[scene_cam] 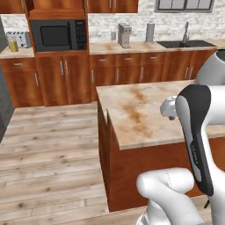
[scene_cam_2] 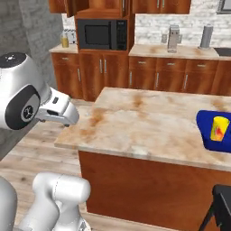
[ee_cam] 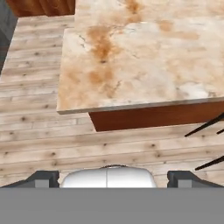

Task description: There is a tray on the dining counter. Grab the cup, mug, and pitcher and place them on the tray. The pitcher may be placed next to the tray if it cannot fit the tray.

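The bright-blue tray (scene_cam_2: 205, 122) lies on the dining counter (scene_cam_2: 149, 122) at the right edge of the right base view. The yellow cup (scene_cam_2: 219, 128) with its red-orange mark stands upright on the tray. My gripper (ee_cam: 114, 178) hangs open and empty above the floor, just off the counter's near left corner (ee_cam: 65, 105), far from the tray. A yellowish vessel (scene_cam: 14, 45) beside the toaster on the back counter looks like the pitcher, but it is too small to be sure. The mug is out of view.
Dark stool legs (ee_cam: 205, 127) stand by the counter's front at the right. The back counter carries a toaster (scene_cam: 19, 38), a microwave (scene_cam: 58, 35), a sink (scene_cam: 184, 43) and two grey appliances. Wooden floor (scene_cam: 48, 154) stretches left of the island.
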